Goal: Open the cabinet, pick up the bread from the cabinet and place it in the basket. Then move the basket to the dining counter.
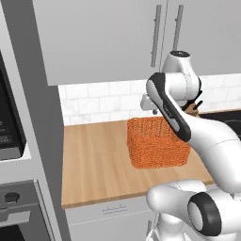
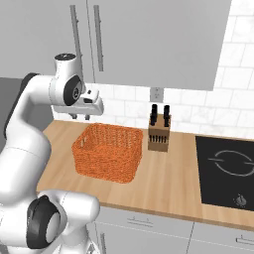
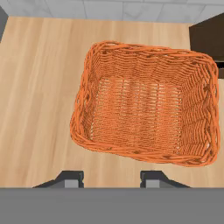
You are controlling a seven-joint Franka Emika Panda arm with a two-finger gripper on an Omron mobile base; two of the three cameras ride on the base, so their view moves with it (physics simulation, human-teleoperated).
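- The light grey wall cabinet with flat doors and long grey bar handles [image 1: 117,37] sits across the top of both base views, and both doors look shut, so I'd judge the very first step, opening it, is not yet done.
- The robot's two-finger gripper [image 2: 79,115] hangs in the upper left of the right base view, above the front left edge of the orange woven rectangular basket [image 2: 108,151] and below the cabinet's underside, pointing down at the counter.
- In the hand view its two dark tips rise at the bottom edge with a clear gap between them and nothing in it: the fingers stand apart and empty.
- The basket rests at frame centre on the short light wood counter backed by white tiles [image 1: 96,162], empty inside. In the hand view its long axis runs roughly left to right, tilted a little clockwise; its mouth faces straight up.
- A wooden knife block with black handles [image 2: 159,131] stands just beside the basket, to its right in the right base view.
- I can't see the bread; presumably it's behind those doors.
- Next, I reckon, the hand must rise and turn toward a bar handle [image 2: 98,37], close on it and pull the door out.
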